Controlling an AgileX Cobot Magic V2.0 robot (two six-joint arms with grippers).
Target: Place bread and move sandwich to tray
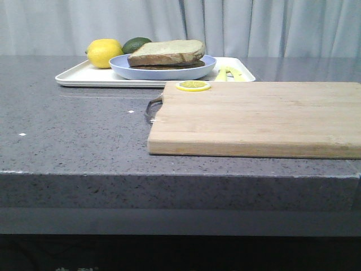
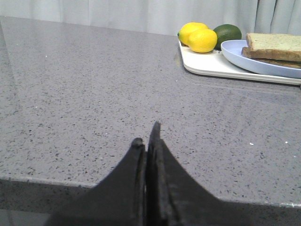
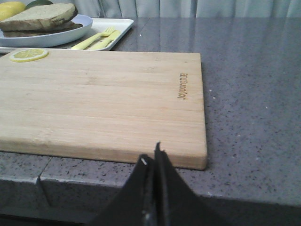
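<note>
The thick domed bread point(image 1: 168, 52) lies on top of the sandwich, which sits on the pale-blue plate point(image 1: 125, 69). The plate stands on the white tray point(image 1: 76, 76) at the back of the table. The same stack shows in the left wrist view point(image 2: 273, 46) and in the right wrist view point(image 3: 40, 16). No egg shows between the slices. My left gripper point(image 2: 146, 136) is shut and empty over the table's front edge, far from the tray. My right gripper point(image 3: 151, 156) is shut and empty at the front edge of the wooden cutting board point(image 3: 103, 99). Neither gripper shows in the front view.
A lemon point(image 1: 104, 53) and a dark green avocado point(image 1: 136, 44) lie on the tray's left end. Yellow cutlery point(image 1: 230, 74) lies on its right end. A lemon slice point(image 1: 193, 86) sits on the board's far left corner. The board point(image 1: 259, 118) has a metal handle point(image 1: 151, 108).
</note>
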